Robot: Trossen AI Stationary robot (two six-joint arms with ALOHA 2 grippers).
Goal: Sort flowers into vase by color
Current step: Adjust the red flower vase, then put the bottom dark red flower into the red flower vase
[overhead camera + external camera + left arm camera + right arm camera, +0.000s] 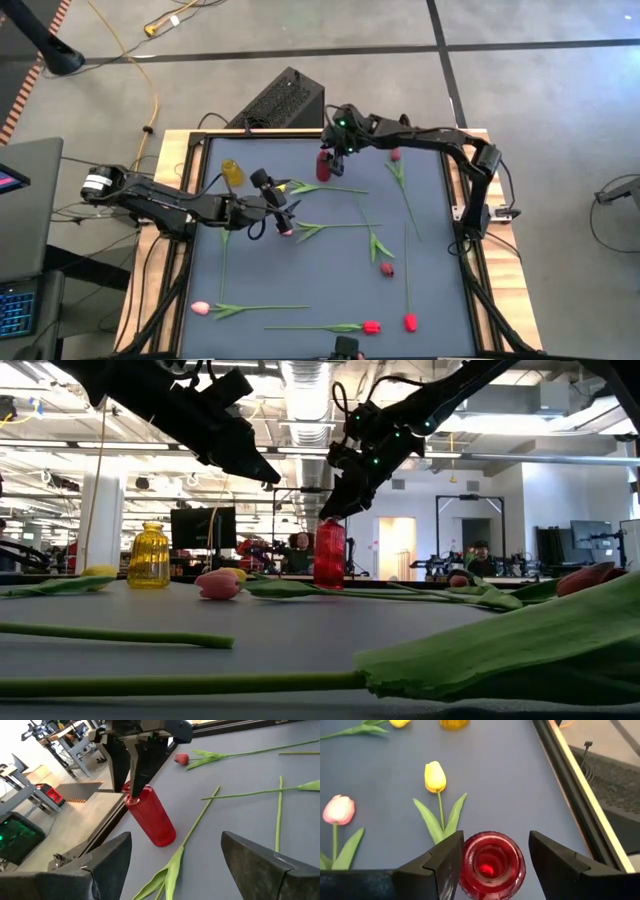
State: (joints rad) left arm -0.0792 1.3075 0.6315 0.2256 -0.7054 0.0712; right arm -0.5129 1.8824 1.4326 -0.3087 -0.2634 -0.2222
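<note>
Right wrist view: red vase mouth sits between right gripper jaws.

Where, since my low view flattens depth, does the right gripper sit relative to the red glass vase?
Observer: The right gripper is open and straight above the mouth of the red glass vase, with one finger to each side of the rim.
Operator: Is anything in the vase?
Observer: The right wrist view looks down the neck. A bright red patch shows deep inside, but I cannot tell what it is.
Operator: And the left gripper?
Observer: The left gripper is open and empty. It faces the red vase, and a green tulip stem lies on the mat beside that vase.
</note>
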